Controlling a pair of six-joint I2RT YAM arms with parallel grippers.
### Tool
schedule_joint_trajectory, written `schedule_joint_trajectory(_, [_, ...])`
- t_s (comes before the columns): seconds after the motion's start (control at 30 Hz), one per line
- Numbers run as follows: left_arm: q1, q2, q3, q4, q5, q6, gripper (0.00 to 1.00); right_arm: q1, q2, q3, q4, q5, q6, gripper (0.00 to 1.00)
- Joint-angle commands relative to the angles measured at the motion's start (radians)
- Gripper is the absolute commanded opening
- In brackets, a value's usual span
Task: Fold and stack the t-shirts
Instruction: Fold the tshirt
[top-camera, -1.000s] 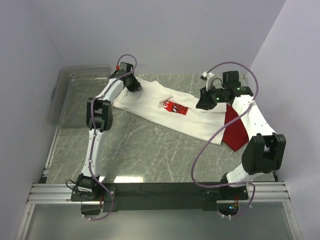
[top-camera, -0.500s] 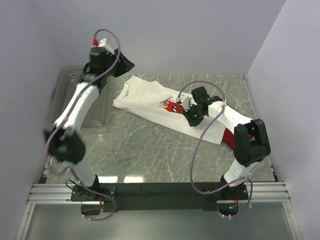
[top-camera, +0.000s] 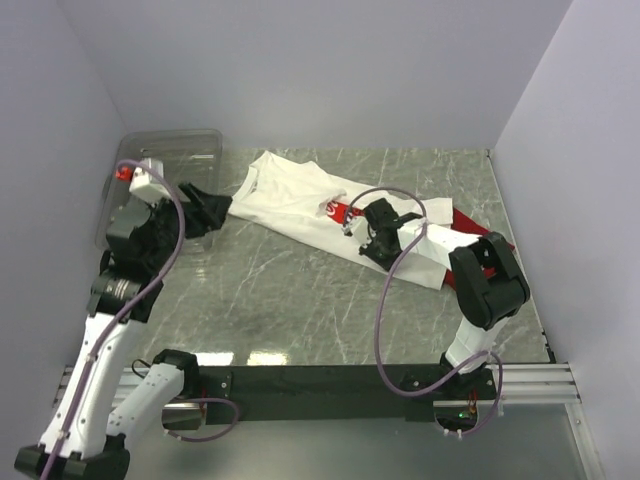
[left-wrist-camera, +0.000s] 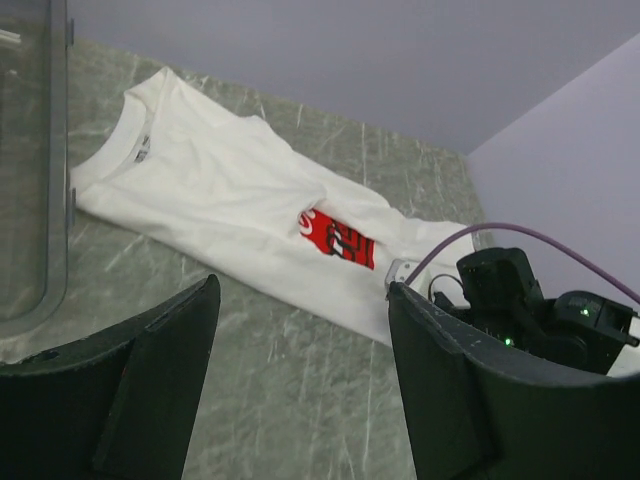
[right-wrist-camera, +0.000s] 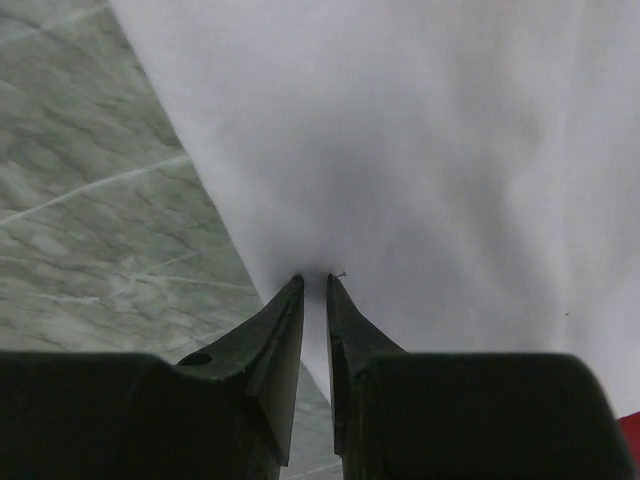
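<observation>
**Right claw.** The right claw (right-wrist-camera: 315, 281) is nearly closed just over the white t-shirt (right-wrist-camera: 450, 150), holding nothing. Its two fingers stand almost together, and the cloth lies smooth beneath their tips. The tips are over the near long edge of the garment, just beside the red chest print (top-camera: 350, 213). Bare surface (right-wrist-camera: 90, 200) lies to the left of the fingers in the wrist view.

**Left claw.** The left claw (left-wrist-camera: 300, 290) is open, with its fingers (left-wrist-camera: 170, 340) wide apart and nothing between them. In the top view it hangs above the surface (top-camera: 300, 300) at the edge of the clear bin (top-camera: 160, 150). It is near the collar end of the white t-shirt but not touching it.

**White t-shirt.** The garment lies flat on the surface. It runs diagonally from the collar at far left, beside the bin, to the hem at near right.

**Red t-shirt.** The red t-shirt (top-camera: 487, 228) lies under the hem end of the white one. Only a strip shows at the right.
</observation>
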Motion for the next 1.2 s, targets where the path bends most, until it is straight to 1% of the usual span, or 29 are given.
schedule_joint_trajectory(0.0, [0.005,-0.088,-0.035,-0.075,-0.005,0.006,0.74,0.050,0.019,-0.023,0.026,0.037,0.015,0.22])
schedule_joint_trajectory(0.17, [0.005,-0.183,-0.093,-0.155,0.003,-0.006,0.74,0.115,0.035,-0.025,0.001,0.015,0.005,0.22])
schedule_joint_trajectory(0.3, [0.005,-0.249,-0.123,-0.189,0.008,-0.023,0.74,0.191,0.061,0.014,-0.073,-0.018,-0.006,0.21])
schedule_joint_trajectory(0.33, [0.005,-0.257,-0.126,-0.194,0.009,-0.028,0.74,0.237,0.071,0.034,-0.083,-0.051,-0.003,0.21])
schedule_joint_trajectory(0.57, [0.005,-0.296,-0.155,-0.212,0.028,-0.049,0.74,0.418,0.165,0.181,-0.181,-0.151,0.038,0.21])
schedule_joint_trajectory(0.63, [0.005,-0.300,-0.164,-0.214,0.043,-0.052,0.74,0.451,0.196,0.231,-0.204,-0.173,0.051,0.21])
schedule_joint_trajectory(0.8, [0.005,-0.311,-0.173,-0.223,0.057,-0.054,0.74,0.553,0.274,0.324,-0.264,-0.300,0.058,0.21])
schedule_joint_trajectory(0.9, [0.005,-0.319,-0.161,-0.238,0.054,-0.048,0.74,0.592,0.311,0.363,-0.290,-0.338,0.060,0.21])
schedule_joint_trajectory(1.0, [0.005,-0.326,-0.150,-0.252,0.055,-0.045,0.74,0.620,0.314,0.405,-0.321,-0.404,0.063,0.21])
schedule_joint_trajectory(1.07, [0.005,-0.331,-0.147,-0.254,0.066,-0.048,0.74,0.621,0.299,0.434,-0.338,-0.441,0.062,0.22])
schedule_joint_trajectory(1.17, [0.005,-0.348,-0.141,-0.252,0.069,-0.049,0.74,0.601,0.216,0.433,-0.345,-0.421,0.063,0.25])
